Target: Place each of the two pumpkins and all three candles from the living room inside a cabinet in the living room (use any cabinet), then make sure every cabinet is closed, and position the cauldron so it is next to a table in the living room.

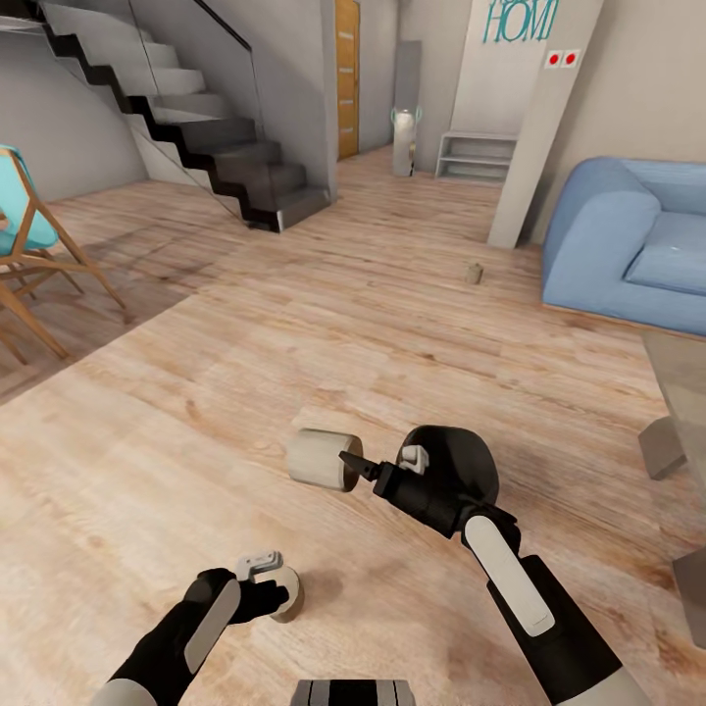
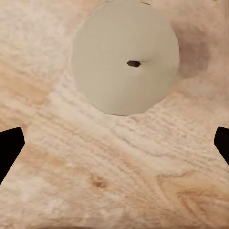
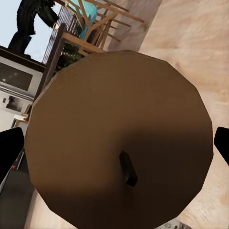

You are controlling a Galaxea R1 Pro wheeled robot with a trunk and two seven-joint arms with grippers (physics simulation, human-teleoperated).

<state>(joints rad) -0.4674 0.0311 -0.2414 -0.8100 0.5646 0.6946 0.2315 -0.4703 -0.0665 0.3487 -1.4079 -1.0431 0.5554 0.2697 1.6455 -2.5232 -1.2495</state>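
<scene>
A: Head view, writing?
B: Teal wall lettering, "HOM" legible. One candle on its side at my right tool; one upright far off on the floor.

A: Left wrist?
B: Candle end-on, my left tool spread, empty.

A: Right wrist?
B: Candle close; tool gripping it.

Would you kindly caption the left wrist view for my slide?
Open left gripper hovering over an upright candle on the wooden floor.
</scene>
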